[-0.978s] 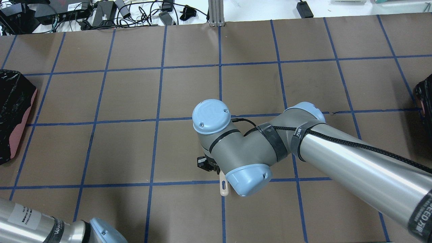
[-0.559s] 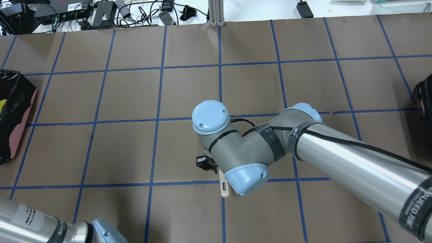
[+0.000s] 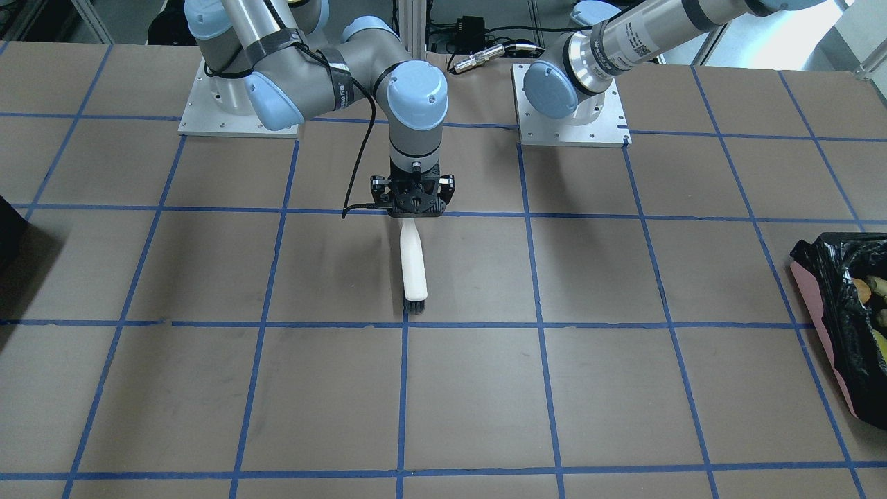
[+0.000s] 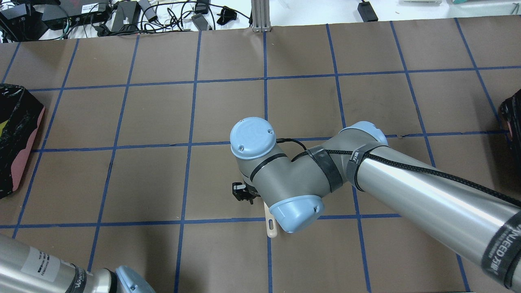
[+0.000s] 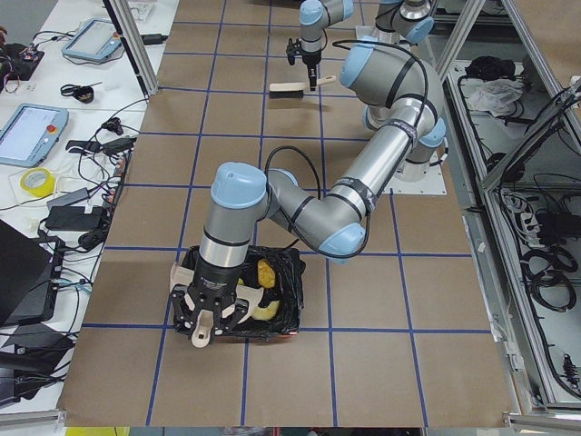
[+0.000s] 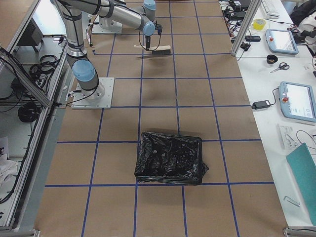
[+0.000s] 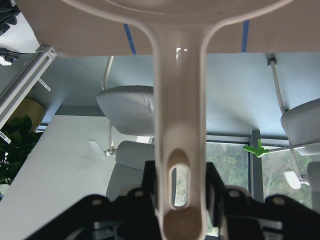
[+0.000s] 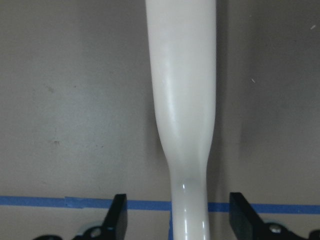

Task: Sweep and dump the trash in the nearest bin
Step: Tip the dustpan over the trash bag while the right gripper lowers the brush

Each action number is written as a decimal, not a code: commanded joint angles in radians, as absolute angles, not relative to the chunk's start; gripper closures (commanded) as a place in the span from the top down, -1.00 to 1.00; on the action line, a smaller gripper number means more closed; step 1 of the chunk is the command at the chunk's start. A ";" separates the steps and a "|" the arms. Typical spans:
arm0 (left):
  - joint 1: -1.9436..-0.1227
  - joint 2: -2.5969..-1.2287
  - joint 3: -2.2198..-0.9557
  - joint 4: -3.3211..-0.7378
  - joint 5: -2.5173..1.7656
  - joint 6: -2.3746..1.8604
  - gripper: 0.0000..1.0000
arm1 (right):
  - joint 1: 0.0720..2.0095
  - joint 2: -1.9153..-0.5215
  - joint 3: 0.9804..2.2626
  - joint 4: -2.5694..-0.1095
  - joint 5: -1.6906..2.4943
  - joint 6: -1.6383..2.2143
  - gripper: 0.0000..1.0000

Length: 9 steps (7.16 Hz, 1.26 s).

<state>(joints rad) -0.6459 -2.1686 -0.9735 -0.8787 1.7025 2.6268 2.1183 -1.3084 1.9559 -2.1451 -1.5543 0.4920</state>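
The pink-sided bin (image 3: 824, 333) lined with a black bag stands at the table's end on my left; it also shows in the overhead view (image 4: 24, 138) and the exterior left view (image 5: 290, 272). The trash (image 5: 264, 272) lies inside it: an orange-brown lump and pale yellow pieces (image 3: 863, 287). My left gripper (image 7: 180, 192) is shut on the cream dustpan's handle (image 7: 180, 125) and holds the pan tipped over the bin (image 5: 207, 313). My right gripper (image 3: 412, 204) is open, its fingers (image 8: 118, 217) wide apart on either side of the white brush (image 3: 414, 267), which lies on the table.
A second bin lined with a black bag (image 6: 170, 158) stands at the table's end on my right, seen at the overhead view's right edge (image 4: 513, 118). Cables and power bricks (image 4: 122, 16) lie beyond the far edge. Blue tape lines grid the brown table.
A yellow piece has appeared in the left bin. My left arm has shifted a little. My right wrist has moved slightly left and away, while the brush stays where it was.
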 commanded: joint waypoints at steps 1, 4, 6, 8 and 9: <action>-0.699 -2.077 -0.979 -1.071 1.701 2.463 -1.00 | 2.114 -1.319 1.919 -2.143 -1.555 0.474 0.99; -0.837 -1.975 -1.015 -1.407 1.636 1.930 -1.00 | 2.028 -1.443 1.809 -1.909 -1.559 0.307 1.00; -0.924 -1.922 -1.128 -1.447 1.573 1.580 -1.00 | 1.894 -1.523 1.735 -1.803 -1.557 0.142 1.00; -1.116 -1.867 -1.240 -1.447 1.571 1.167 -1.00 | 1.769 -1.554 1.628 -1.686 -1.557 0.014 1.00; -1.226 -1.850 -1.277 -1.447 1.572 0.968 -1.00 | 1.722 -1.554 1.580 -1.648 -1.557 -0.017 1.00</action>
<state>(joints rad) -1.0957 -1.8761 -1.2233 -1.4451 1.5727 1.2197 1.7879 -1.5459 1.6440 -1.7068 -1.5570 0.0369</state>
